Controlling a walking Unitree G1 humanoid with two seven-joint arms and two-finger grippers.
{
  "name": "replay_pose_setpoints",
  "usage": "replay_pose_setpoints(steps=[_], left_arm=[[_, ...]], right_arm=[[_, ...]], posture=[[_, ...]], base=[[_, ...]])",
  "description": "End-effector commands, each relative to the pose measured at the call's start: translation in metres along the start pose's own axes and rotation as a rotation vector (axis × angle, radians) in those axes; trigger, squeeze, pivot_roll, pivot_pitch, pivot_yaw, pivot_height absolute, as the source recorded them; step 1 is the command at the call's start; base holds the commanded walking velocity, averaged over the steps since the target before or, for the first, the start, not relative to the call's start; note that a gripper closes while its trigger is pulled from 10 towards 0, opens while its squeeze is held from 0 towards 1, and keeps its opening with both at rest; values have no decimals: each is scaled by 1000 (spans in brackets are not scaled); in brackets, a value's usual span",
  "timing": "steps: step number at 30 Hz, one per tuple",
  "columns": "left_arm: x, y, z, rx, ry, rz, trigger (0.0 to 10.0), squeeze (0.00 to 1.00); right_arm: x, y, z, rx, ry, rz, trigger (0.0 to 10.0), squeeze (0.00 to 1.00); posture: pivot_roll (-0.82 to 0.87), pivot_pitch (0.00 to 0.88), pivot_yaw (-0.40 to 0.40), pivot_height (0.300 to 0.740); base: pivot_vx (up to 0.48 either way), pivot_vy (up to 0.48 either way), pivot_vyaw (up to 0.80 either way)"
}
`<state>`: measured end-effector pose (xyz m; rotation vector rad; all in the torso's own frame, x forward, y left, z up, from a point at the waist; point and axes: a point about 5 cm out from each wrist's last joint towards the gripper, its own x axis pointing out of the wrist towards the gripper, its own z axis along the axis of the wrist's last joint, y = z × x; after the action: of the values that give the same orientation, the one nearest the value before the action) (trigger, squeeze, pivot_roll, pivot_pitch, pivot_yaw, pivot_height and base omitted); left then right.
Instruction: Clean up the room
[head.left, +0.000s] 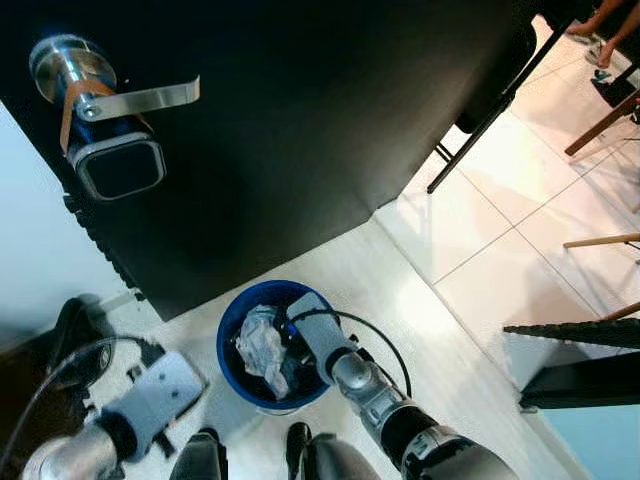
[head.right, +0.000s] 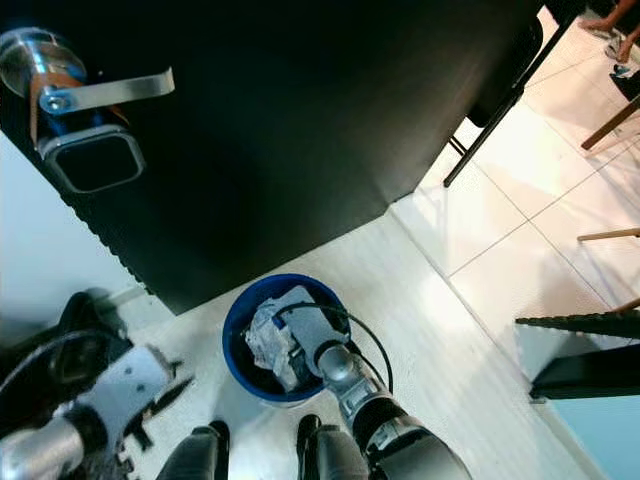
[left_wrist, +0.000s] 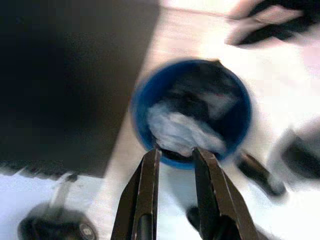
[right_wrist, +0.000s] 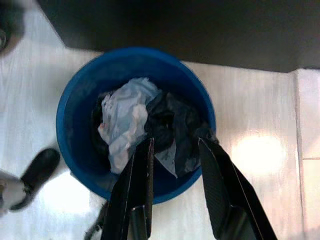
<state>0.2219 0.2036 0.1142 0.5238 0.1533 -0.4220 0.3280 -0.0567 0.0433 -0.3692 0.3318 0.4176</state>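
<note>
A blue bin (head.left: 228, 335) stands on the pale floor just before my feet, at the foot of a black door. Inside lie a crumpled white paper (right_wrist: 122, 120) and a dark cloth or bag (right_wrist: 177, 125). My right arm (head.left: 345, 375) reaches over the bin's right side. In the right wrist view my right gripper (right_wrist: 176, 145) hangs open above the dark cloth, with nothing held. My left arm (head.left: 150, 400) is to the left of the bin. My left gripper (left_wrist: 176, 151) is open and empty, pointing at the bin's near rim (left_wrist: 140, 105) in a blurred view.
The black door (head.left: 300, 120) has a silver lever handle (head.left: 140, 98) and a keypad lock. A dark bag (head.left: 70, 340) lies at the left wall. Black chair legs (head.left: 480, 130), wooden legs (head.left: 600, 125) and a person's feet (head.left: 600, 30) are at the right. White tile floor stretches right.
</note>
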Motion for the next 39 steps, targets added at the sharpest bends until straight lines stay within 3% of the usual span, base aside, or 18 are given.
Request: replay_pose_setpoints(steps=[1, 3, 4, 6, 9, 10, 11, 14, 19, 27, 39], left_arm=[[5, -7, -8, -112, 49, 40, 10000, 0], [20, -10, -4, -223, 34, 109, 10000, 0], [20, -10, -4, -223, 34, 109, 10000, 0], [40, -15, -4, -353, 27, 189, 10000, 0], [48, -16, -3, -407, 21, 222, 10000, 0], [57, -19, 0, -434, 17, 224, 10000, 0], [57, -19, 0, -434, 17, 224, 10000, 0], [83, -29, 10, -429, 20, 176, 10000, 0], [99, -34, 21, -356, 1, 114, 10000, 0], [105, -34, 24, -345, -19, 84, 10000, 0], [94, -31, 12, -434, -13, 183, 10000, 0]], right_arm=[[-4, -6, -14, 66, 39, -18, 10000, 0], [-7, -19, -15, 124, 15, -50, 10000, 0], [-7, -19, -15, 124, 15, -50, 10000, 0], [-13, -35, -13, 174, -38, -120, 10000, 0], [-16, -41, -14, 195, -57, -154, 10000, 0], [-23, -47, -14, 215, -88, -196, 10000, 0], [-23, -47, -14, 215, -88, -196, 10000, 0], [-41, -62, -20, 251, -143, -303, 10000, 0], [-48, -74, -30, 238, -118, -373, 10000, 0], [-59, -85, -37, 254, -79, -413, 10000, 0], [-52, -70, -30, 208, -66, -286, 10000, 0]], posture=[[195, 268, -164, 740], [178, 210, -141, 740], [178, 210, -141, 740], [136, 119, -94, 740], [130, 109, -88, 740], [107, 68, -61, 740], [107, 68, -61, 740], [76, 22, -15, 740], [62, 3, 4, 740], [55, 0, 1, 740], [83, 15, -53, 740]], base=[[0, 0, 0], [0, 0, 0], [0, 0, 0], [0, 0, 0], [0, 0, 0], [0, 0, 0], [0, 0, 0], [0, 0, 0], [0, 0, 0], [0, 0, -650], [0, 0, -131]])
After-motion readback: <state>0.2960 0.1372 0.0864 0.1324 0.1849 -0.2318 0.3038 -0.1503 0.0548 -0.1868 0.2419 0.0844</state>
